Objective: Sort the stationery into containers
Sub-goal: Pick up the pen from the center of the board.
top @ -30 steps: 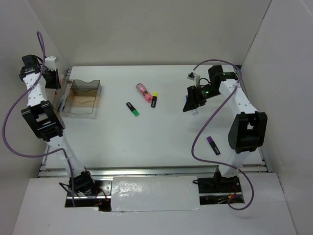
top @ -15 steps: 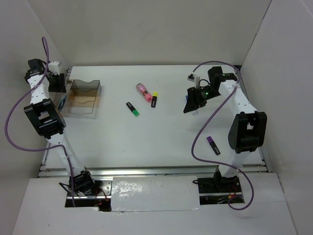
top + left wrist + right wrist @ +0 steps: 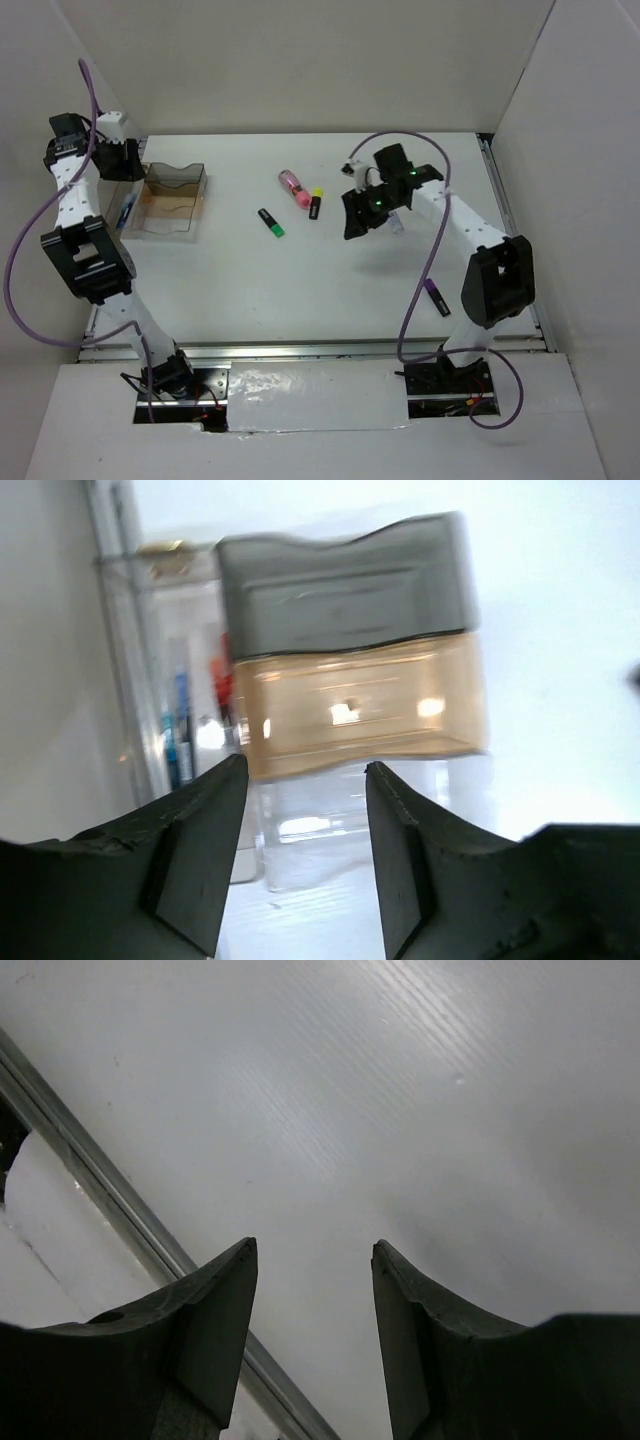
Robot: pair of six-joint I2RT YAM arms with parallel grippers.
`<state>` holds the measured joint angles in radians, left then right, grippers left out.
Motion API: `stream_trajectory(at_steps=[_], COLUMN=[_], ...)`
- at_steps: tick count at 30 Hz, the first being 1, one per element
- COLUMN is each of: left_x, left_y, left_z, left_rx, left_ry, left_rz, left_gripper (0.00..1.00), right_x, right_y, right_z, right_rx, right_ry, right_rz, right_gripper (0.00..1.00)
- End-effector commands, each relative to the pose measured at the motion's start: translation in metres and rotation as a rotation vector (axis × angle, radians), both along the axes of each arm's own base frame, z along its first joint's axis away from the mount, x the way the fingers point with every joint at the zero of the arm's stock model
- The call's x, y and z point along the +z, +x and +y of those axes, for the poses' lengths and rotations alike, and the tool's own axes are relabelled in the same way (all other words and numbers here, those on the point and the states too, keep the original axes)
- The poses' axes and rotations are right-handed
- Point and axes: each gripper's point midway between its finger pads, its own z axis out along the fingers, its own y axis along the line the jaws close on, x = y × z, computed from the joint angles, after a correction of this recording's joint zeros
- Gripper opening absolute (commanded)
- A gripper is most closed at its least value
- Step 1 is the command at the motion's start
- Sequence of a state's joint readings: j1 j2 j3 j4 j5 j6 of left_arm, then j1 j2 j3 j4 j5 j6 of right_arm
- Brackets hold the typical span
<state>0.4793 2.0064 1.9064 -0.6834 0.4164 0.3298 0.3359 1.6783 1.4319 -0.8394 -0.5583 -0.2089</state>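
Observation:
The clear box with a tan bottom point(image 3: 170, 196) stands at the far left of the table and fills the left wrist view point(image 3: 360, 705). My left gripper point(image 3: 126, 165) is open and empty, just left of the box point(image 3: 305, 780). Thin blue pens point(image 3: 180, 725) and a red one point(image 3: 222, 680) lie in a narrow clear holder point(image 3: 126, 207) beside it. A pink tube point(image 3: 292, 185), a yellow-ended highlighter point(image 3: 316, 204) and a green-ended highlighter point(image 3: 271, 222) lie mid-table. My right gripper point(image 3: 352, 222) is open and empty over bare table point(image 3: 313, 1250), right of the yellow-ended one.
A purple-ended highlighter point(image 3: 436, 297) lies at the near right by the right arm's base column. White walls close in the table at the back and both sides. A metal rail point(image 3: 120, 1210) runs along the table edge in the right wrist view.
My right arm has swung left from the right side towards the middle of the table. My left gripper has shifted slightly by the clear box. The items have not moved.

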Motion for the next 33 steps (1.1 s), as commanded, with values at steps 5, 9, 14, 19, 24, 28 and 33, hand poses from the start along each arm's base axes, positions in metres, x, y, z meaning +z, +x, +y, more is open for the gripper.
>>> stream_trajectory(at_steps=[5,9,14,19,24,28,33], left_x=[0.077,0.091,0.102,0.099,0.072,0.043,-0.006], left_y=[-0.019,-0.034,-0.046,-0.058,-0.065,-0.063,-0.059], left_z=[-0.071,-0.081,-0.083,-0.107,-0.176,-0.248,-0.308], left_rx=[-0.136,-0.128,-0.130,-0.256,-0.618,-0.929,-1.325], left_ry=[-0.088,-0.108,-0.113,-0.116,0.073,0.177,0.161], left_rz=[-0.195,-0.226,-0.253,-0.269,-0.272,-0.278,-0.238], left_gripper=[0.66,0.68,0.70,0.70,0.67,0.65,0.67], right_x=[0.023,0.016,-0.016,-0.049,-0.012,0.053,0.083], right_y=[0.066,0.093,0.118,0.119,0.104,0.098,0.073], right_z=[0.121,0.170,0.216,0.225,0.181,0.110,0.017], right_rx=[-0.137,-0.208,-0.238,-0.236,-0.253,-0.292,-0.333], right_ry=[0.014,0.025,-0.027,-0.099,-0.038,0.106,0.109], right_rz=[-0.177,-0.253,-0.260,-0.287,-0.228,-0.210,-0.208], right_gripper=[0.57,0.56,0.57,0.59,0.59,0.60,0.60])
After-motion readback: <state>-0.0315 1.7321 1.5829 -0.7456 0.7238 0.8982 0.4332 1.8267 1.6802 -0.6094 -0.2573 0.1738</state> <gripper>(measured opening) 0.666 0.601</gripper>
